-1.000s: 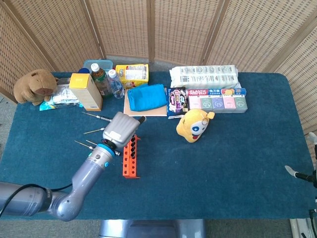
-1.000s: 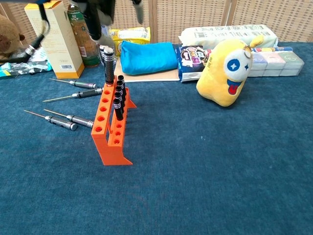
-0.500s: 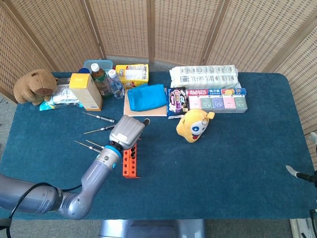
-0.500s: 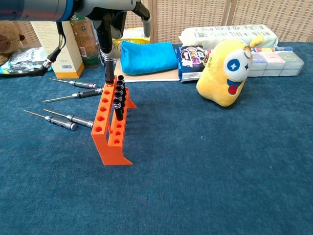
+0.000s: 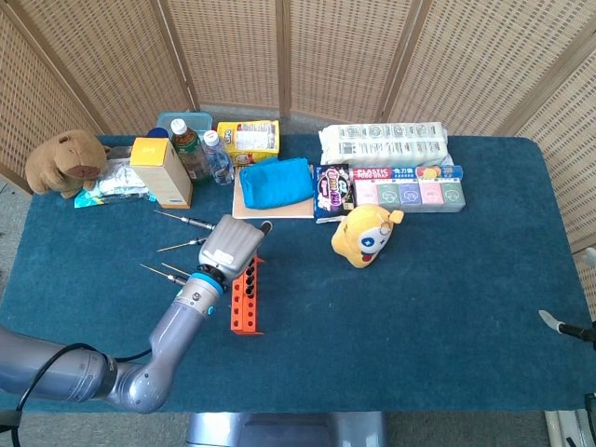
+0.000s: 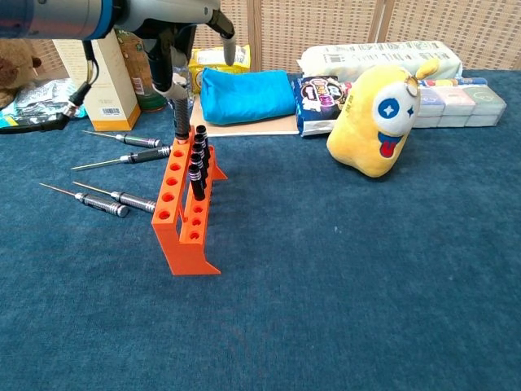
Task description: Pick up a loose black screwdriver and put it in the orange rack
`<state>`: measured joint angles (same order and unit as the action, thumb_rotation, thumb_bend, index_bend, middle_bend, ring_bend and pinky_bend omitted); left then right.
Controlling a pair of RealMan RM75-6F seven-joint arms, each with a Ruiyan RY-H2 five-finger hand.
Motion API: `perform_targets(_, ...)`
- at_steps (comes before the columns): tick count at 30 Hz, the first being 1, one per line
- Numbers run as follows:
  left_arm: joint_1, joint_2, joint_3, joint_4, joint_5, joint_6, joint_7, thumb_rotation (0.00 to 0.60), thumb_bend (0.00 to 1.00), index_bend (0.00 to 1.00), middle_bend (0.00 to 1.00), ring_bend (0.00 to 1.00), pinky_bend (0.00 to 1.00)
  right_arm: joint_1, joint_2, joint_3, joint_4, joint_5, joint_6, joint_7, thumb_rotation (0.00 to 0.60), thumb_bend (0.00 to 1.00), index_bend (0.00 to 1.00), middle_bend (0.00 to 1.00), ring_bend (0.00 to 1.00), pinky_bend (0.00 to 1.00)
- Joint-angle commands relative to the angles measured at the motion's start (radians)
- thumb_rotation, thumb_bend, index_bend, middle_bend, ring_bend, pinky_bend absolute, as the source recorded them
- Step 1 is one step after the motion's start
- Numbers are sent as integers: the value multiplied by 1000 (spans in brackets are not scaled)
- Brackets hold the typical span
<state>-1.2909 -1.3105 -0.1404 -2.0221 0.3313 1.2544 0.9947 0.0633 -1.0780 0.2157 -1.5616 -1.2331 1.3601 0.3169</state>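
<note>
One black screwdriver (image 6: pixel 181 116) stands upright at the far end of the orange rack (image 6: pixel 183 213), our left hand (image 6: pixel 172 23) resting a fingertip on its handle from above. We judge we are at the seating step: next we press it fully into its hole, then move away. Our right hand (image 5: pixel 556 325) barely shows; we cannot tell its state

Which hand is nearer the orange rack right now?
Left. The left hand is directly over the far end of the orange rack, at a screwdriver standing there. The right hand sits at the table's far right edge, well away.
</note>
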Motion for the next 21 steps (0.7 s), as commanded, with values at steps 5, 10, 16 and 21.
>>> perform_targets(5,10,26,-8,-20,1,9,-1,600,313,224,1000,1000,986,0,0,-2,-3,-3,0,-1,600,96,11,156,128,69)
perform_targets(10,22,32,-30,-12,39,11,-34,600,313,225,1000,1000,986,0,1,-1,-3,-4,-1,1,600,97,11,156,128,68)
perform_targets(16,22,21,-42,14,28,10,-33,600,313,224,1000,1000,986,0,3,0,0,0,-4,6,600,96,11,156,128,68)
perform_targets(21,15,-14,-47,83,35,-8,-31,600,313,224,1000,1000,986,1,1,0,2,1,-7,5,600,96,11,156,128,69)
